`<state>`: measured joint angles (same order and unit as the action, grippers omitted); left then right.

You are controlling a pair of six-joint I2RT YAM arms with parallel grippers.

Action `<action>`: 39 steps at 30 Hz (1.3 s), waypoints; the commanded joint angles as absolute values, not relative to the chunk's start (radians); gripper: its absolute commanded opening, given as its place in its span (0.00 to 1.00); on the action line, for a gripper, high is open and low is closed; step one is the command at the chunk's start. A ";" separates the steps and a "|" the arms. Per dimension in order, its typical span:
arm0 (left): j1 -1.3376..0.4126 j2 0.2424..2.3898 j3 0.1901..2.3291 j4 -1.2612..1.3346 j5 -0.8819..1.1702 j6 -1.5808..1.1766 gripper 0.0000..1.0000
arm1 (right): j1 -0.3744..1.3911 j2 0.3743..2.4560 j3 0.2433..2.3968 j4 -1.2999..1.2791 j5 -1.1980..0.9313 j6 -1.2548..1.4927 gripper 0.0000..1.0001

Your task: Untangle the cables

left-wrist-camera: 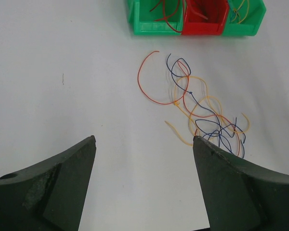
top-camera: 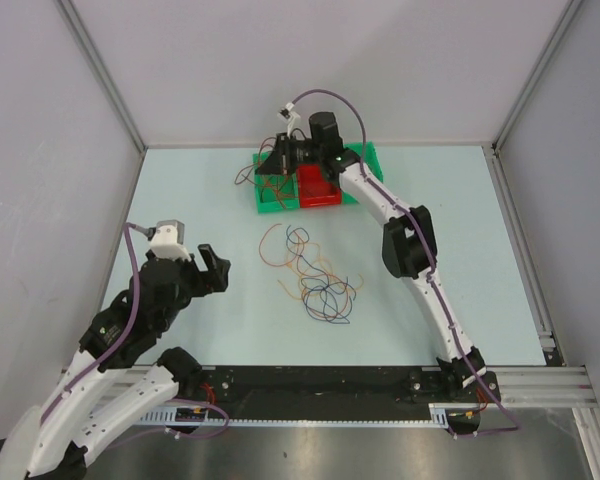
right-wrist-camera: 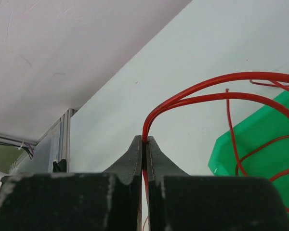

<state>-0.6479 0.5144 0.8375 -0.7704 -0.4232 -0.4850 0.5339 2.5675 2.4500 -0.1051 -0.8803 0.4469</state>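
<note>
A loose tangle of thin orange, blue, yellow and red cables (top-camera: 315, 275) lies on the table's middle; it also shows in the left wrist view (left-wrist-camera: 202, 110). My left gripper (top-camera: 220, 270) is open and empty, left of the tangle, its jaws spread wide above bare table (left-wrist-camera: 143, 140). My right gripper (top-camera: 277, 160) is at the back, over the left green bin (top-camera: 270, 193). In the right wrist view it (right-wrist-camera: 144, 139) is shut on a red cable (right-wrist-camera: 207, 89), which arcs to the right over the green bin (right-wrist-camera: 260, 144).
Three bins stand side by side at the back: green (left-wrist-camera: 156, 26), red (left-wrist-camera: 204, 24), green (left-wrist-camera: 245, 26), with cables in them. Grey walls and metal posts enclose the table on the left, back and right. An aluminium rail runs along the near edge.
</note>
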 commanded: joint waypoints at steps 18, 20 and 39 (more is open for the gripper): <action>-0.621 0.515 0.831 -0.730 -0.385 -0.449 0.86 | 0.511 2.707 2.579 0.081 -0.824 0.289 0.00; -0.620 0.515 0.831 -0.730 -0.385 -0.448 0.86 | 0.511 2.711 2.580 0.077 -0.796 0.266 0.00; -0.606 0.505 0.830 -0.726 -0.376 -0.445 0.86 | 0.581 2.603 2.511 -0.083 -0.577 0.132 0.70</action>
<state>-0.6140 0.5144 0.8322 -0.7570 -0.3870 -0.4686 0.5579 2.7060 2.5111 -0.0563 -0.6289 0.1772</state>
